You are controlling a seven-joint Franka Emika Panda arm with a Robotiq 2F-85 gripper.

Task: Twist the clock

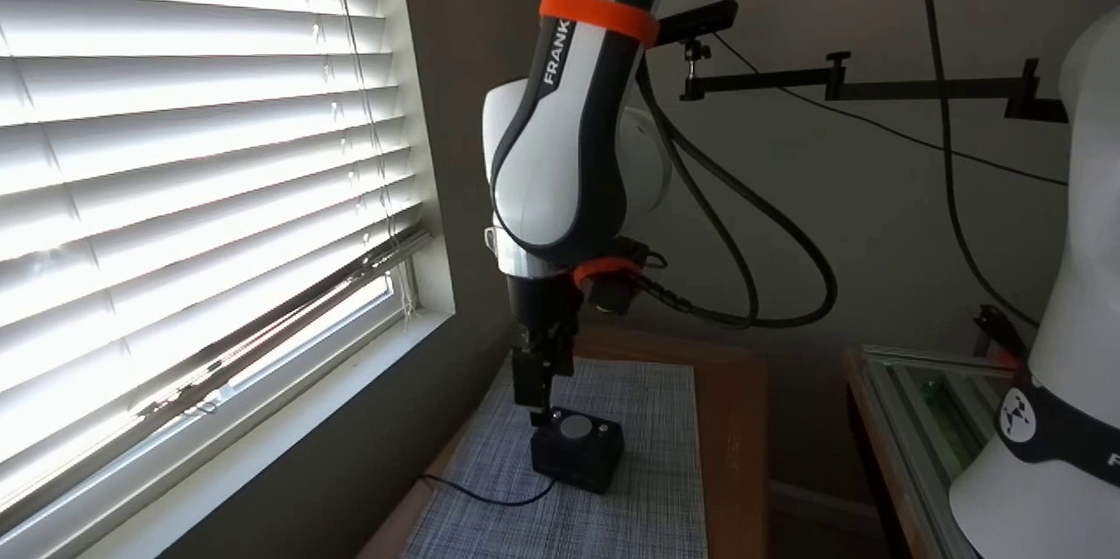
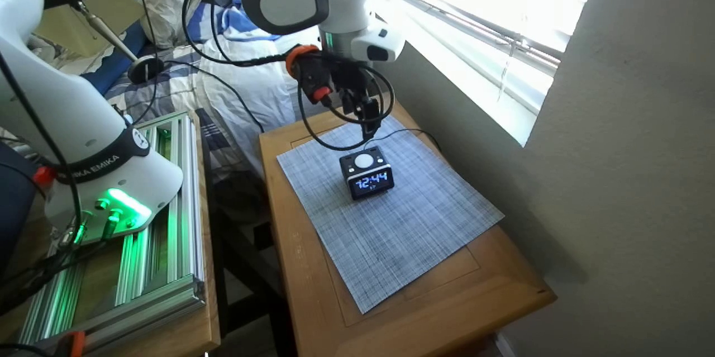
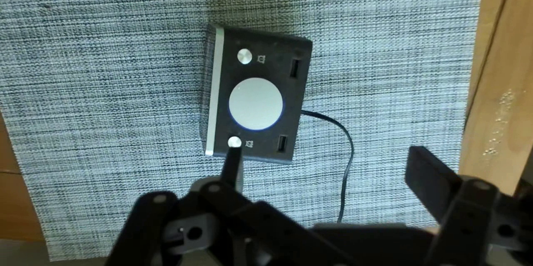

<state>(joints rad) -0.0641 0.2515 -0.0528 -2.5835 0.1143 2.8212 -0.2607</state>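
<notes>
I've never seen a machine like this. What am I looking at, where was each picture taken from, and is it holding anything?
The white machine is a robot arm, a jointed mechanical limb. At its end is the gripper, whose two fingers pinch things like a thumb and forefinger. Two pictures look on from outside; the close-up is taken from the arm's own wrist, looking down. On the wooden table lies a grey woven mat, and on the mat stands a small black clock; in an exterior view its lit face reads 12:44. A thin dark cord trails from it. Nothing is held: the fingers are spread wide. In the wrist view one of them overlaps the clock's edge, but I cannot tell whether it touches.
</notes>
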